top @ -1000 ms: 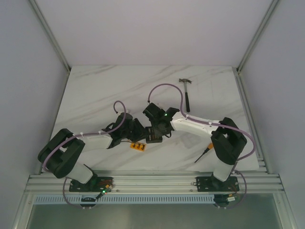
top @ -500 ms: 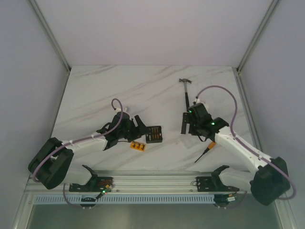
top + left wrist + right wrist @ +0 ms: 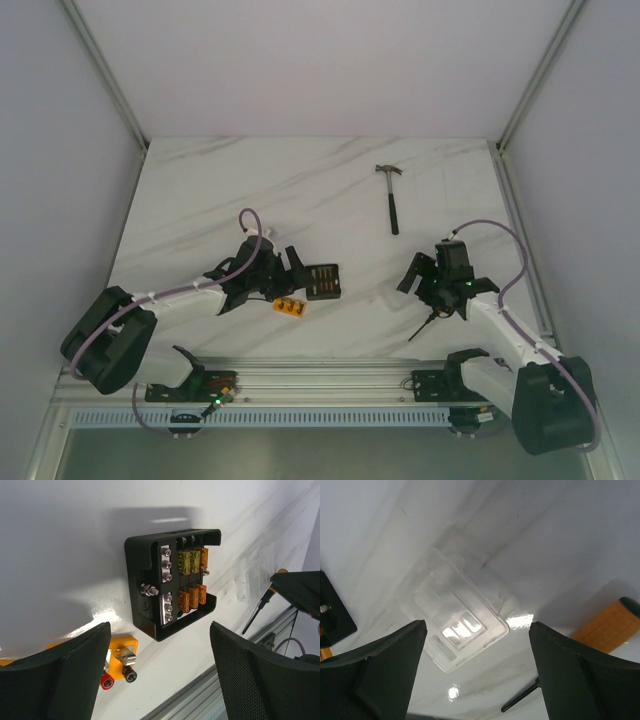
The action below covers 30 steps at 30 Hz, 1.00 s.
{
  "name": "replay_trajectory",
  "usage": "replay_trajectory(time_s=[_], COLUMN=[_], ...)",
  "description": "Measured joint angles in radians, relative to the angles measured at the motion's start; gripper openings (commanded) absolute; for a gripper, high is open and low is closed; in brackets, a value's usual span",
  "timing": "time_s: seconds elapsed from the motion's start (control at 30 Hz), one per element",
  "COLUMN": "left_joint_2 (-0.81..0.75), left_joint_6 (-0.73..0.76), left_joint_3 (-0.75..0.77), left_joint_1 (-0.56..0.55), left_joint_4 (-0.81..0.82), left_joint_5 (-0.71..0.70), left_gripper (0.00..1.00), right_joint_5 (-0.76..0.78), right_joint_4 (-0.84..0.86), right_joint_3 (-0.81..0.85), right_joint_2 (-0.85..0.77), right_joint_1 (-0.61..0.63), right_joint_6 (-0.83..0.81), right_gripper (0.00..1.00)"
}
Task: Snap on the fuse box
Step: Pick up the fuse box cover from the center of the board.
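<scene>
Fuse box (image 3: 172, 587): black, uncovered, flat on the white table (image 3: 200, 200), near its front edge
Left gripper (image 3: 296, 270): wide open, empty, just left of the fuse box
Right gripper (image 3: 477, 627): wide open, empty, well right of the fuse box, over a clear lid (image 3: 452, 625)
Orange strip (image 3: 289, 307): just in front of the fuse box
Open room: bare tabletop behind the fuse box

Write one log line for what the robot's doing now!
left gripper: open, facing fuse box, apart | right gripper: open, over clear cover | cover: not on yet
</scene>
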Motion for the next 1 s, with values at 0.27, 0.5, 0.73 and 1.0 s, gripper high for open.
replay_trajectory(time_s=[0.27,0.5,0.73,1.0], left_joint_2=[0.003,0.003,0.003,0.003], left_joint_6=[-0.001,-0.012,-0.024,-0.026], left_joint_3=[0.000,0.000,0.000,0.000], left_joint_1=[-0.007,-0.007,-0.007,-0.007], left_joint_4=[-0.003,-0.003,-0.004,-0.009], left_joint_5=[0.000,-0.001,-0.005,-0.005], left_gripper=[0.89,0.89,0.89,0.90], right_joint_5=[-0.179,-0.277,-0.381,-0.312], right_joint_4=[0.200,0.360,0.319,0.162], right_joint_3=[-0.080,-0.092,-0.021,0.056], right_joint_2=[0.045,0.136,0.236,0.180], right_joint_1=[-0.005,0.050,0.104,0.086], right_joint_6=[0.056,0.103,0.000,-0.137], right_gripper=[0.79,0.73,0.71,0.70])
